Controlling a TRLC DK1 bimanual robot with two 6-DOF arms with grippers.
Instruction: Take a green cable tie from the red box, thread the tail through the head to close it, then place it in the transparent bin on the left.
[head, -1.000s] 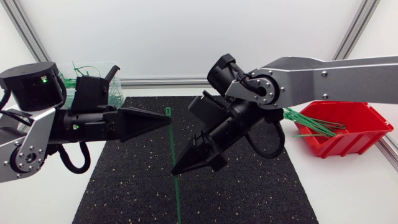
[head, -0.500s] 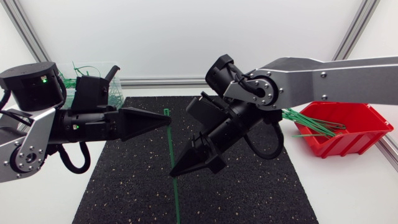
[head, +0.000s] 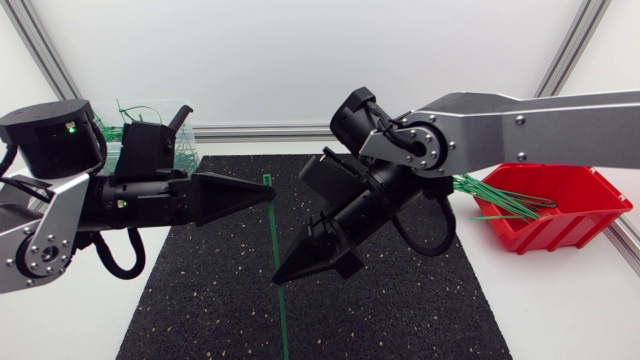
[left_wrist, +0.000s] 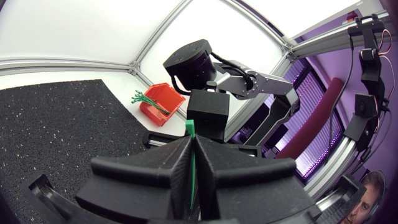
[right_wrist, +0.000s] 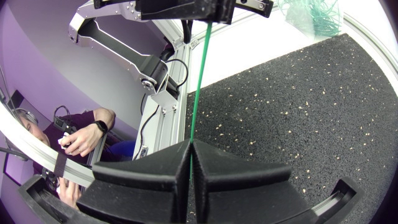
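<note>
A green cable tie (head: 275, 235) is stretched straight over the black mat (head: 200, 310), held at two places. My left gripper (head: 268, 192) is shut on it just below its square head (head: 268, 180). In the left wrist view the head (left_wrist: 190, 129) sticks out past the closed fingertips (left_wrist: 183, 152). My right gripper (head: 279, 276) is shut on the strap lower down, and the tail hangs past it toward the mat's near edge. In the right wrist view the strap (right_wrist: 199, 81) runs from my right gripper (right_wrist: 191, 147) up to the left gripper (right_wrist: 186, 12).
The red box (head: 570, 210) with several green ties stands at the right, beside the mat. The transparent bin (head: 115, 135) holding closed ties sits at the back left, partly behind my left arm. The right arm's links reach across the middle of the table.
The left gripper's fingers have shut onto the tie below its head. The right gripper has stayed where it was.
</note>
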